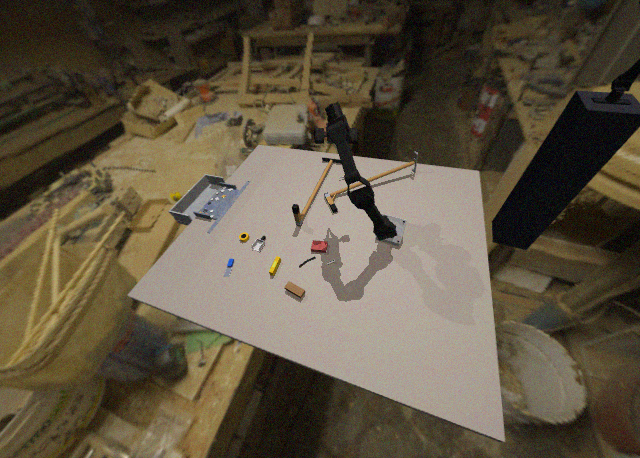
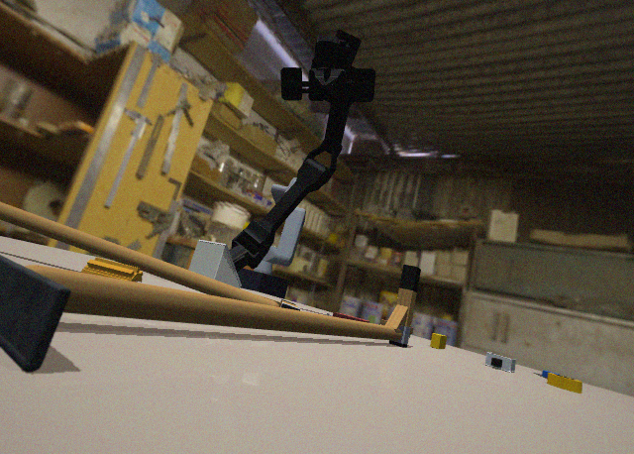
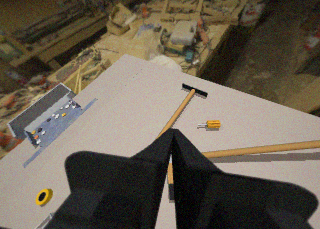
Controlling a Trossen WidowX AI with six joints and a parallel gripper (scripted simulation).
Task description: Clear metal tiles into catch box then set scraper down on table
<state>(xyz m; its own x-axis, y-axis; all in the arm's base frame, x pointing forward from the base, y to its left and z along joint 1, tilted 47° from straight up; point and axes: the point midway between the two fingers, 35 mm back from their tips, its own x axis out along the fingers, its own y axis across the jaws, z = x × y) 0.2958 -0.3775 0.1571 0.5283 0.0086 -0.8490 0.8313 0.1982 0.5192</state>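
Observation:
The steel bench plate [image 1: 219,210] [image 3: 62,131] lies at the table's far left with several small metal tiles [image 1: 223,196] [image 3: 63,114] scattered on it. The grey catch box [image 1: 180,217] [image 3: 42,109] adjoins its outer side. One long wooden-handled tool [image 1: 316,189] [image 2: 230,310] [image 3: 177,114] has a wide black blade and an upright black-tipped grip. Another [image 1: 382,176] [image 2: 154,265] [image 3: 265,150] has a metal head at the right. Both lie on the table. My gripper [image 2: 327,75] [image 3: 172,133] is shut and empty, high above them. Its fingers hide parts of both tools in the wrist view.
An orange screwdriver [image 2: 112,269] [image 3: 213,124] lies between the handles. A yellow ring [image 1: 244,236] [image 3: 43,196], a red block [image 1: 319,246], a yellow bar [image 1: 275,265], a brown block [image 1: 294,289] and a blue-handled item [image 1: 230,262] lie nearer the front.

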